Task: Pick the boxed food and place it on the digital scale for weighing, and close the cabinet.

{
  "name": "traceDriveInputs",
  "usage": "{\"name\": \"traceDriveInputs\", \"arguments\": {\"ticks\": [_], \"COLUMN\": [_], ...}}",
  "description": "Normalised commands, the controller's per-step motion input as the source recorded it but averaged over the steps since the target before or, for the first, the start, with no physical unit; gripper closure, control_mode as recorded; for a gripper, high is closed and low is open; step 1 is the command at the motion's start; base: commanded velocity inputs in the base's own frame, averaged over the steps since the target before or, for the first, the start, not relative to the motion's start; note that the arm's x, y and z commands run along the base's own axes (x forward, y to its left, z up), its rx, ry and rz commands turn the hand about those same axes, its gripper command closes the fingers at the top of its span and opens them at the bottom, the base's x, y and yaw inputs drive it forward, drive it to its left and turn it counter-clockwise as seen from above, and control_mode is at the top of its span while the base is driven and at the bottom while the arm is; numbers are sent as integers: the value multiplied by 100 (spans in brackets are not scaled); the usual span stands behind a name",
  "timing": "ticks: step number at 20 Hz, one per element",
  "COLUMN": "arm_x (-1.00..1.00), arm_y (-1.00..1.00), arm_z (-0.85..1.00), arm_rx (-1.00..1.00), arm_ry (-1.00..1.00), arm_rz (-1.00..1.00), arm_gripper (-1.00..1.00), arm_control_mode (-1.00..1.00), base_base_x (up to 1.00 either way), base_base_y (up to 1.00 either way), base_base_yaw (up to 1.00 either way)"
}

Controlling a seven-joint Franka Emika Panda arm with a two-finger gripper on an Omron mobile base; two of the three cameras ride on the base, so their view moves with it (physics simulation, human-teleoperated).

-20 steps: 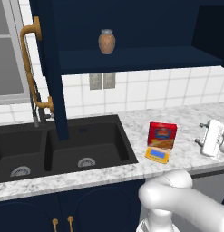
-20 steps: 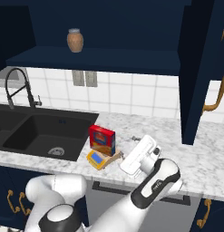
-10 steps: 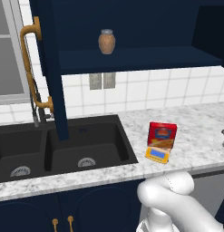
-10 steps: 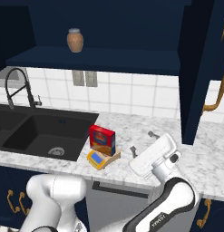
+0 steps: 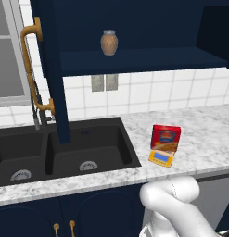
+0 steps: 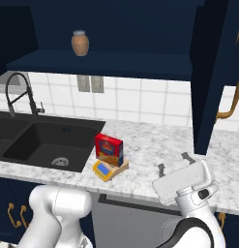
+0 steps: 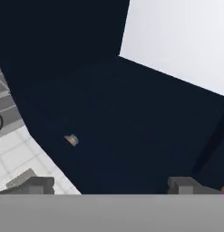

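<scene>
The boxed food stands upright on the digital scale, which sits on the marble worktop just right of the black double sink and close to the worktop's near edge. In the right base view the red box covers the far part of the yellow scale, whose blue display strip faces the near edge. The box front bears a blue band with print too small to read.

The cabinet is open: its left door juts toward the near side over the sink, with a long brass handle, and the right door stands out over the right of the worktop. A brown jar sits on the cabinet shelf.

The pincer hovers over the worktop right of the scale, well apart from it, near the right door's lower edge; its jaws are spread wide and hold nothing. The worktop between scale and pincer is bare marble. In the hand view the fingertips frame a dark navy surface.
</scene>
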Motion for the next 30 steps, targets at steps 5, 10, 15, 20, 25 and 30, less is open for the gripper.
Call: {"name": "traceDriveInputs", "arguments": {"ticks": [5,10,15,20,25,30], "arm_x": [0,11,9,13,16,3], "arm_y": [-96,-88,-94,-71,-38,1], "arm_z": [0,0,9,15,54,80], "arm_rx": [7,7,8,3,0,-5], "arm_ry": [0,-1,-7,-8,-19,-40], "arm_rz": [-11,-4,0,0,-2,0], "arm_gripper": [-100,-100,-100,-100,-100,-100], "arm_control_mode": [-100,-100,-100,-100,-100,-100], "base_base_x": [0,0,0,0,0,0], "base_base_y": [0,0,0,0,0,0], "base_base_yaw": [0,0,0,0,0,0]}}
